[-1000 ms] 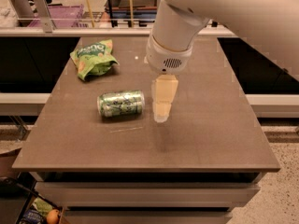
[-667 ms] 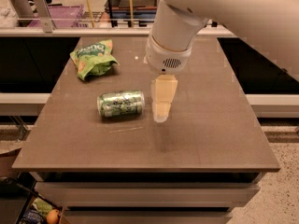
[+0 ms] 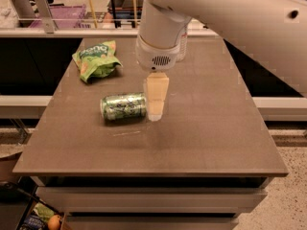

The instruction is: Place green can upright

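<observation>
1. The green can (image 3: 123, 107) lies on its side, left of centre in the frame, long axis running left-right, resting on the surface (image 3: 206, 128). It's not upright yet, so the task is open.
2. The pincer (image 3: 156, 110) hangs pointing down at the can's right end, close by it and maybe touching. I cannot tell how far open it is (it shows edge-on as one pale block), but it has no hold on the can.
3. Doing the step well, as I judge it:
   - Take the can across its round body near one end, not over the pull-tab end.
   - Grip firmly, since thin aluminium on a smooth top will prob. roll away toward the front or back if nudged.
   - Lift, rotate to vertical, set the base flat and let go only once it sits square.
   - Keep it in the open mid-surface area, w/ room all round.
4. The snack bag (image 3: 96, 60) sits in the upper left of the surface, well apart from the can, so no obstacle.
5. Hidden or unclear:
   - The arm (image 3: 216, 8) fills the upper right and runs out of frame.
   - The arm's wrist covers most of a bottle (image 3: 182, 42) at the back.
   - The can's right end is masked by the pincer, so I can't say which end carries the tab.
</observation>
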`<state>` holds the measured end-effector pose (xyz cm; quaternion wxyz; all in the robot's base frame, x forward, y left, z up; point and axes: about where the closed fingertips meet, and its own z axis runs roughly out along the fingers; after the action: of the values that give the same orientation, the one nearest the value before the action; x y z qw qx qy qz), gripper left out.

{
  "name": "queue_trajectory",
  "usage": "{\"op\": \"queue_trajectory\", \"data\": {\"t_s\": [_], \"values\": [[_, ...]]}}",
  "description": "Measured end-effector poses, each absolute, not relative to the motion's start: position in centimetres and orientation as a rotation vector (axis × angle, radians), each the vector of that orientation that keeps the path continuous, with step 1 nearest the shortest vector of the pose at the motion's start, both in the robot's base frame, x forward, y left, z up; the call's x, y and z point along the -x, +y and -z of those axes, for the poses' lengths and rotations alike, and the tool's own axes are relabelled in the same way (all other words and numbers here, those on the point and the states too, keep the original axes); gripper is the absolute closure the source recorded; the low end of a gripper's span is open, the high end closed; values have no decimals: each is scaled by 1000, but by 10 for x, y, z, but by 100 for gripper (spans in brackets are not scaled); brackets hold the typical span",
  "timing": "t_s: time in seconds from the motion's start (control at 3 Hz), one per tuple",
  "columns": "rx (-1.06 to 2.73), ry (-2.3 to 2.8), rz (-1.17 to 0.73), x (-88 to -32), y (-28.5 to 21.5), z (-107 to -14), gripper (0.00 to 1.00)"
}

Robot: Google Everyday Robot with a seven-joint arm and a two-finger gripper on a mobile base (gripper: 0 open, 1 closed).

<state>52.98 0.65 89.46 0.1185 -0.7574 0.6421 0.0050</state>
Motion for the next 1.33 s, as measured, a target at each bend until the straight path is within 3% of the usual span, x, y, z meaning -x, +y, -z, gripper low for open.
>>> {"op": "queue_trajectory", "data": {"t_s": [1.33], "values": [[2209,1873,-24,-530,62,-870,0]]}}
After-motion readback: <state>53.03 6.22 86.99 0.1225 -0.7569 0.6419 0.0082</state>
